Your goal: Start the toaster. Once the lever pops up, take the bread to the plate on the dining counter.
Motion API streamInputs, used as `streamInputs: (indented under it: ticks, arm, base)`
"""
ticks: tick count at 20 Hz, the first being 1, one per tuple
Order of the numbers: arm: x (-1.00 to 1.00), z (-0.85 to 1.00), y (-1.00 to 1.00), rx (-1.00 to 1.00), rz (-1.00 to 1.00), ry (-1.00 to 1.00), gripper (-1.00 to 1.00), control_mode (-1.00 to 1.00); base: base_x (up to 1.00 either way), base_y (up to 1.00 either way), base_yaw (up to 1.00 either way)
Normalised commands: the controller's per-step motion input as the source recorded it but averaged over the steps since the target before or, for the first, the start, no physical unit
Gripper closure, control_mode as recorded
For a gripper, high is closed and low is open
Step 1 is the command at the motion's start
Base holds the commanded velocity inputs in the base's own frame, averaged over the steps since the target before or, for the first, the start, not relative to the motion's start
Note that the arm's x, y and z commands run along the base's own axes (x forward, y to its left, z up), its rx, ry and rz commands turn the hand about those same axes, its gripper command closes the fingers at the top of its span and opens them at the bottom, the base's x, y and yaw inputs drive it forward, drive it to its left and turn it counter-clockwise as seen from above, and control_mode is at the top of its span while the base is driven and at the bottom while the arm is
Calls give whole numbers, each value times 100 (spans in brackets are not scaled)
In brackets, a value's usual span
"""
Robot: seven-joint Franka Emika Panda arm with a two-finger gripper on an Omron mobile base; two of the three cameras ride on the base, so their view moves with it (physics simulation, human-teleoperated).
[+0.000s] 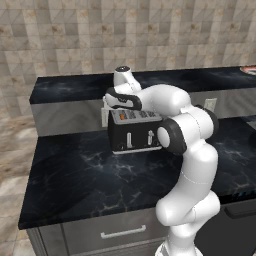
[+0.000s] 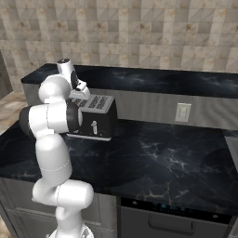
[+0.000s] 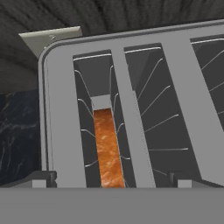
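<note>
On the black marbled tabletop (image 1: 90, 175) stands the toaster (image 1: 131, 134), black with a silver slotted top, close against the grey panel below the higher counter (image 2: 153, 79). The claw (image 3: 112, 181) hangs just above the toaster's top, released and spread wide, its tips on either side of the left slot. The bread (image 3: 108, 148) sits upright down inside that slot, its orange-brown crust showing.

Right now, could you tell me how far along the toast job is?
Little looks done: the bread sits down in a slot of the toaster. In hand: the open gripper hovers right above that slot. Left: lifting the bread out and carrying it to the plate.
</note>
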Motion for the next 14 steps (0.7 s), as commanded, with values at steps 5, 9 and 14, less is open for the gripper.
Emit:
streamInputs:
  ticks: [5,9,14]
  arm:
    - [0,0,0,0,0,0,-100,-100]
    - [0,0,0,0,0,0,-100,-100]
    - [0,0,0,0,0,0,-100,-100]
  base:
    - [0,0,0]
    - [0,0,0]
    - [0,0,0]
